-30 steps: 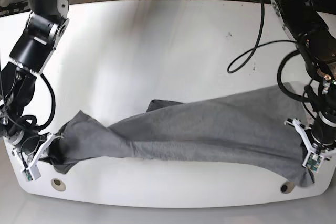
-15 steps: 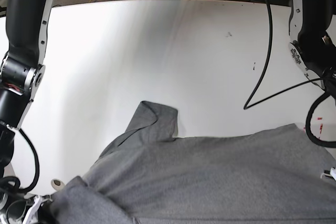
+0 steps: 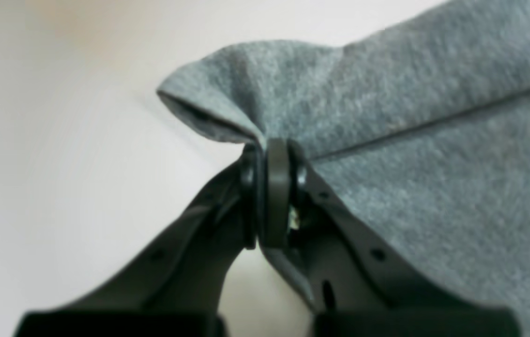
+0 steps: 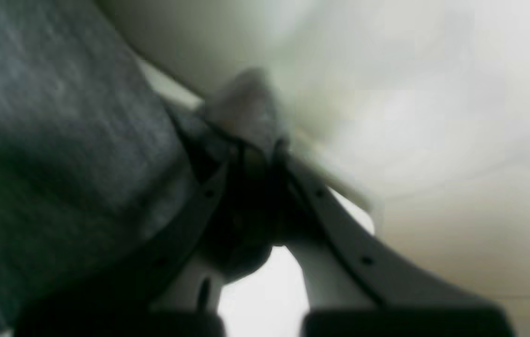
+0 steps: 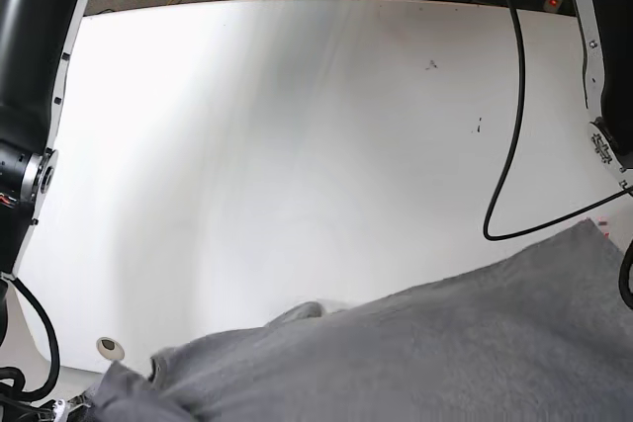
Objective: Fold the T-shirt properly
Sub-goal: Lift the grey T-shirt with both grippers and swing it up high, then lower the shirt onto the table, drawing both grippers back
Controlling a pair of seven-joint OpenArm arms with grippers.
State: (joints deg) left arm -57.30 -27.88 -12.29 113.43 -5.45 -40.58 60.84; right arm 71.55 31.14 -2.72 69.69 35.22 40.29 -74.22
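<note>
The grey T-shirt (image 5: 445, 353) hangs stretched across the bottom of the base view, raised close to the camera, with a small fold (image 5: 297, 313) at its upper edge. In the left wrist view my left gripper (image 3: 272, 152) is shut on a bunched edge of the T-shirt (image 3: 410, 140), and the cloth spreads away to the right. The right wrist view is blurred; there my right gripper (image 4: 258, 157) is shut on a pinch of the T-shirt (image 4: 59, 140), which fills the left side. Both grippers' tips lie below the base view's edge.
The white table (image 5: 297, 145) spreads behind the cloth. A black cable (image 5: 504, 126) loops down at the right beside the left arm's column (image 5: 608, 46). The right arm's links (image 5: 30, 66) stand along the left edge. A round hole (image 5: 109, 347) sits near the table's front left corner.
Both arms have lifted the T-shirt off the table and toward the camera. Its sleeve has left the table's middle. The grippers have dropped out of the base view, and both stay shut on the cloth.
</note>
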